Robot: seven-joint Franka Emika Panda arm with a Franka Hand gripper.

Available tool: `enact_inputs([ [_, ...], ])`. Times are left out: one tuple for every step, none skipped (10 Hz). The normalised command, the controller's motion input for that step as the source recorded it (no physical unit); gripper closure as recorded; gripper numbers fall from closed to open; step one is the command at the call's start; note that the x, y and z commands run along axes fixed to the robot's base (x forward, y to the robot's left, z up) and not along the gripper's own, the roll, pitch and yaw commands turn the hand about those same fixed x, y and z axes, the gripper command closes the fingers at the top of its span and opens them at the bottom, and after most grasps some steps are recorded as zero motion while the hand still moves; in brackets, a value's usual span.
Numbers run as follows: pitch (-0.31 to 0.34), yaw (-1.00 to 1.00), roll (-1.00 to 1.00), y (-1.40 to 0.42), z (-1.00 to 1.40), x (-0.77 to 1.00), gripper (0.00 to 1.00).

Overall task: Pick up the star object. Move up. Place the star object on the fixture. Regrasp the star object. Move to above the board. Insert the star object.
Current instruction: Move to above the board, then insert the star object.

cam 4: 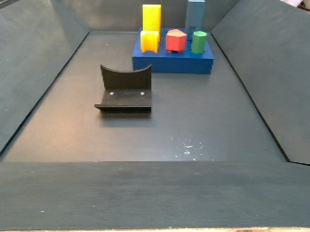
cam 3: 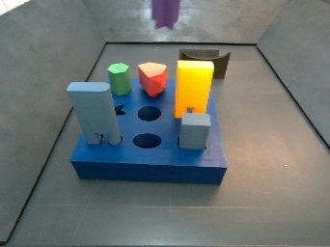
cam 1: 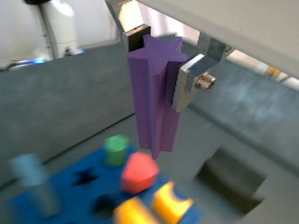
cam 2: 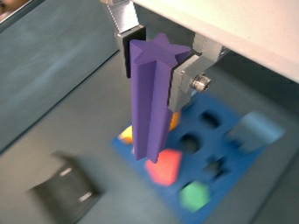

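Observation:
The purple star object [cam 1: 153, 96] hangs upright with my gripper [cam 1: 160, 63] shut on its top end, as both wrist views show [cam 2: 149, 96]. A silver finger [cam 1: 187, 83] presses each side of it. It is high above the floor, over the gap between the blue board [cam 2: 239, 149] and the dark fixture [cam 2: 65, 188]. In a side view only the star object's lower end [cam 3: 167, 12] shows at the upper edge, behind the board [cam 3: 149, 166]. The fixture [cam 4: 125, 88] stands bare on the floor.
On the board stand a green peg [cam 3: 119, 77], a red-orange peg [cam 3: 153, 77], a tall orange block [cam 3: 194, 87], a tall blue-grey block [cam 3: 92, 111] and a short grey-blue block [cam 3: 194, 129]. Open holes [cam 3: 150, 113] show in its top. Dark walls enclose the floor.

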Motion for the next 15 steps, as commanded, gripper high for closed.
enact_inputs([
  [-0.033,-0.09,-0.79,-0.24,0.05,-0.18,1.0],
  [-0.027,-0.06,-0.64,-0.13,0.03,-0.12,1.0],
  [-0.02,-0.04,-0.45,-0.06,0.02,-0.07,1.0],
  [-0.013,-0.02,-0.26,-0.04,0.01,-0.05,1.0],
  [0.01,0.0,0.0,0.0,-0.04,0.0,1.0],
  [0.0,0.0,-0.02,0.04,0.0,0.01,1.0],
  [0.0,-0.1,0.0,0.03,0.0,0.0,1.0],
  [0.0,-0.19,-0.09,0.12,-0.03,0.0,1.0],
  [0.0,-0.01,0.02,0.0,0.0,0.0,1.0],
  [0.0,0.0,0.0,-0.02,0.0,-0.08,1.0],
  [0.0,0.0,-0.06,-0.14,-0.1,-0.63,1.0],
  [0.007,0.0,-0.04,-0.14,-0.13,-0.89,1.0],
  [0.053,0.0,-0.11,-0.09,-0.36,-0.94,1.0],
  [0.0,-0.21,-0.27,0.0,-0.66,-0.86,1.0],
  [0.0,-0.34,-0.32,0.06,-0.59,-0.74,1.0],
])
